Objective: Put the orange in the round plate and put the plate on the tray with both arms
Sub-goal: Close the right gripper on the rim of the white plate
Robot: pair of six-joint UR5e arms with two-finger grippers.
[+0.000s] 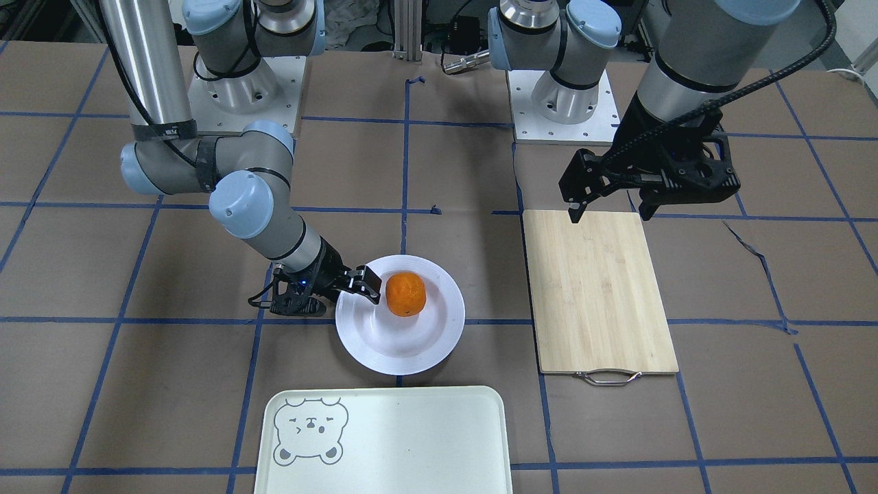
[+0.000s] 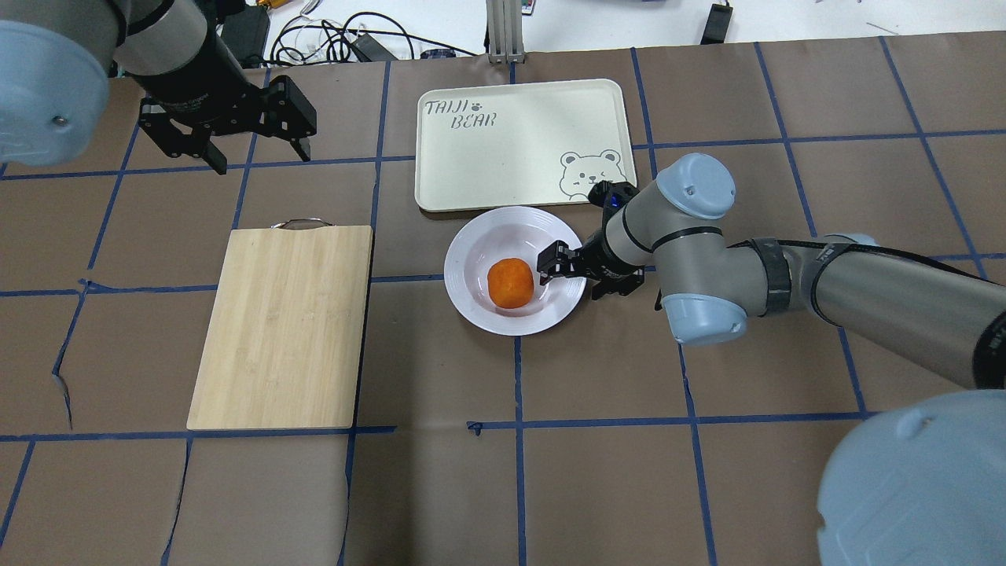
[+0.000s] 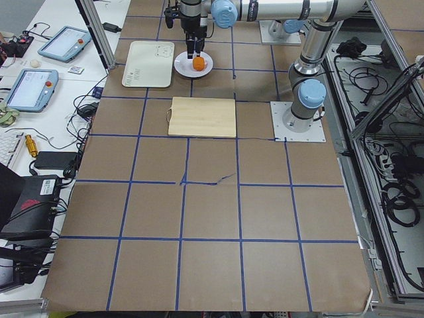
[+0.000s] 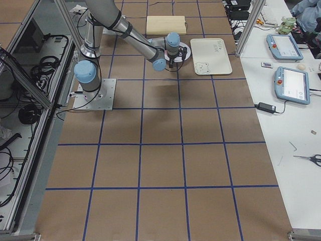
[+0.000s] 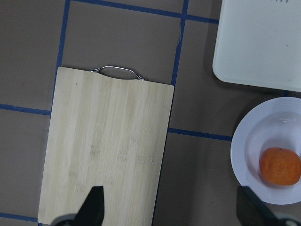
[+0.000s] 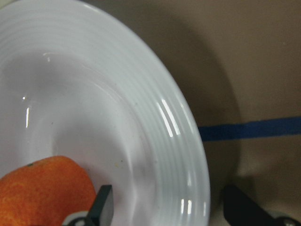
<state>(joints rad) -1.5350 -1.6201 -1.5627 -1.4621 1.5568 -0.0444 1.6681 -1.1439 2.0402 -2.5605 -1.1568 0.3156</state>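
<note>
The orange point(image 1: 405, 293) point(image 2: 510, 282) lies in the well of the white round plate point(image 1: 411, 357) point(image 2: 471, 306), which rests on the table just short of the tray point(image 1: 411, 439) point(image 2: 503, 157). My right gripper point(image 1: 360, 287) point(image 2: 562, 271) is low at the plate's edge and open. In the right wrist view one finger point(image 6: 101, 207) is inside the plate beside the orange point(image 6: 42, 188), the other outside the rim. My left gripper point(image 1: 610, 214) point(image 2: 259, 153) hangs open and holds nothing, near the handle end of the cutting board; its wrist view shows the plate point(image 5: 244, 155) and orange point(image 5: 280, 166) off to one side.
A wooden cutting board point(image 1: 597, 288) point(image 2: 283, 330) with a metal handle lies flat on the left arm's side of the plate. Brown paper with blue tape lines covers the table. Tablets point(image 3: 63, 43) and cables sit on the bench beyond the tray.
</note>
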